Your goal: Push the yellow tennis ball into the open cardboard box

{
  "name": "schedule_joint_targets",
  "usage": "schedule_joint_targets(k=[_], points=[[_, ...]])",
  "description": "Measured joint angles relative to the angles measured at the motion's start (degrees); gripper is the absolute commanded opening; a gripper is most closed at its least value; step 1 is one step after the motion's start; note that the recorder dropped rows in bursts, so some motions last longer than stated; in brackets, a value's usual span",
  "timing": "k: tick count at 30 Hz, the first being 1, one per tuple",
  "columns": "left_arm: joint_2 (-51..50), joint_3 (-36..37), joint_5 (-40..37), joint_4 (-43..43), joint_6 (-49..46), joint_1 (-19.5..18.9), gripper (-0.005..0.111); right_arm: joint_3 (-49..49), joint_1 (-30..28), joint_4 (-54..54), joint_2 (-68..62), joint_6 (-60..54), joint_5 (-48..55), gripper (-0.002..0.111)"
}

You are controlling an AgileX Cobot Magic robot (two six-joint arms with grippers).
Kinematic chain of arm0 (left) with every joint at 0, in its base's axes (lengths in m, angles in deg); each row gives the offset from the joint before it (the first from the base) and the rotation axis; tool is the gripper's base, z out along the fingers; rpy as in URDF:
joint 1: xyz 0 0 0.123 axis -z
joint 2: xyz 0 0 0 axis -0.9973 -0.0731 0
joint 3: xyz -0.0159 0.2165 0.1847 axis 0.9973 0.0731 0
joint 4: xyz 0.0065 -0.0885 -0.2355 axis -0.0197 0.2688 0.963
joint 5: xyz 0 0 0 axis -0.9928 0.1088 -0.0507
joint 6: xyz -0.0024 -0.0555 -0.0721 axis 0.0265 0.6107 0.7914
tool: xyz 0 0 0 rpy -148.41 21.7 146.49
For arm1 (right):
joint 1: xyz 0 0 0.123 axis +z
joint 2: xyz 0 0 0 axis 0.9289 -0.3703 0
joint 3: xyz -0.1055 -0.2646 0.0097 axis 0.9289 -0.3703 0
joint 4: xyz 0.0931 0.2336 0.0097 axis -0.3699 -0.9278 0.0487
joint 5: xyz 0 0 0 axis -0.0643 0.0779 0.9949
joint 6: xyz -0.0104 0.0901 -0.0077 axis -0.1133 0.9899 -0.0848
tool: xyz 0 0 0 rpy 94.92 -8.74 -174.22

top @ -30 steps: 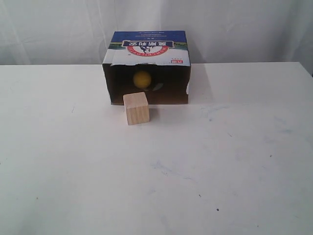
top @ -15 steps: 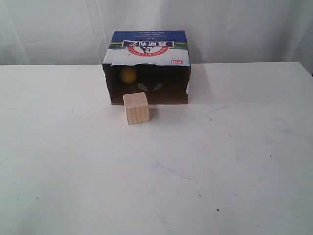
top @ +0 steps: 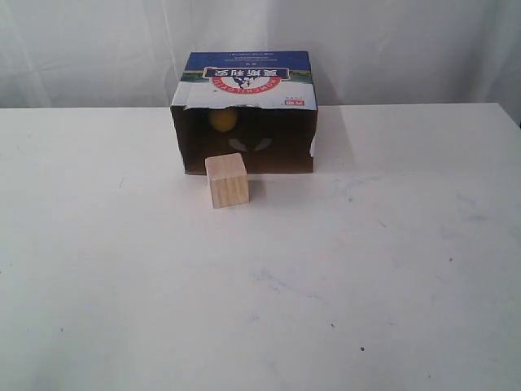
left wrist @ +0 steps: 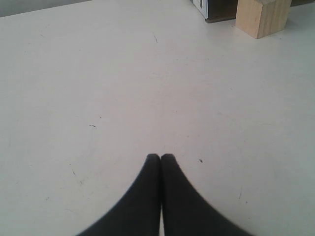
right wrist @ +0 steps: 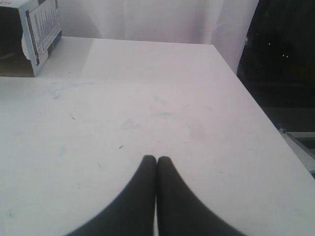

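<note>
The yellow tennis ball (top: pixel 221 120) lies deep inside the open cardboard box (top: pixel 244 77), near the back left of its dark interior. The box stands at the far middle of the white table, its blue-and-white panel with a red oval logo on top; a corner of it shows in the left wrist view (left wrist: pixel 216 9) and its side in the right wrist view (right wrist: pixel 34 27). My left gripper (left wrist: pixel 160 157) is shut with nothing in it, well away from the box. My right gripper (right wrist: pixel 156 159) is also shut and empty. Neither arm shows in the exterior view.
A pale wooden cube (top: pixel 226 180) stands just in front of the box's opening, at its left half, also seen as the cube (left wrist: pixel 261 17) in the left wrist view. The table's right edge (right wrist: pixel 256 105) drops off beside a dark area.
The ball has rolled from the middle of the box's opening back into its far left, then drifted slightly right. The cube, the box and my left gripper have stayed put; my right gripper has moved down.
</note>
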Motion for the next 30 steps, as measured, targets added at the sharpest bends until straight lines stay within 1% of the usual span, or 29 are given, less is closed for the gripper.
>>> schedule_joint_targets(k=[13, 21, 30], points=[[0.0, 0.0, 0.0, 0.0, 0.0, 0.0, 0.0, 0.0, 0.0, 0.14, 0.0, 0.0, 0.13, 0.0], [0.0, 0.0, 0.0, 0.0, 0.0, -1.7, 0.0, 0.0, 0.0, 0.54, 0.0, 0.0, 0.23, 0.0], [0.0, 0.0, 0.0, 0.0, 0.0, -1.81, 0.0, 0.0, 0.0, 0.54, 0.0, 0.0, 0.23, 0.0]])
